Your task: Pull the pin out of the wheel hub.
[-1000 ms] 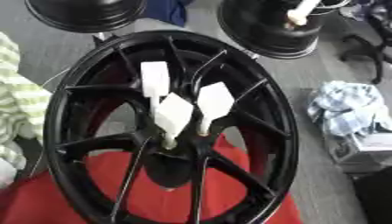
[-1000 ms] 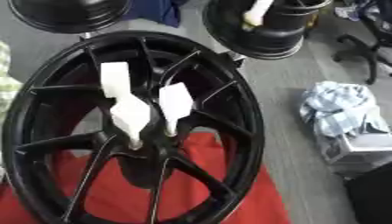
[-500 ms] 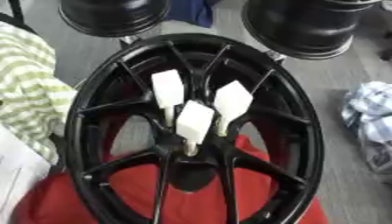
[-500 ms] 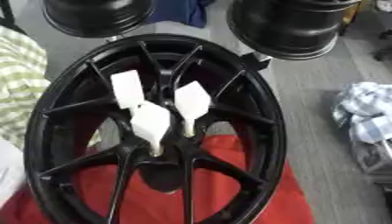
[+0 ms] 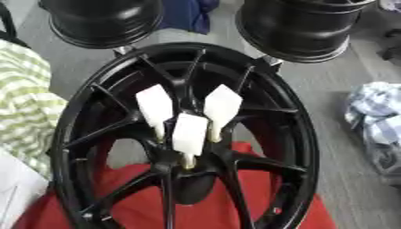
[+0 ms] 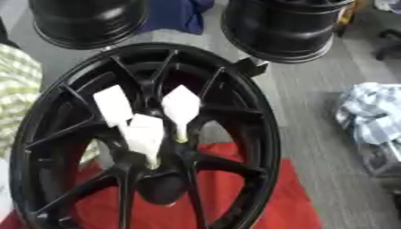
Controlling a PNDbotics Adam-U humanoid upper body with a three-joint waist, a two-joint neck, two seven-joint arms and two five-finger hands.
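A large glossy black spoked wheel hub (image 5: 184, 134) is lying over a red cloth (image 5: 149, 210). Three white flat-headed pins (image 5: 190, 134) are standing at its centre. Neither robot hand is showing. The pins look light and rigid; pinching a flat head seems best.

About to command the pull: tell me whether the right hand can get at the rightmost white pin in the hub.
Probably yes. The rightmost white pin stands up from the wheel hub with nothing covering it, though neither hand is in view.
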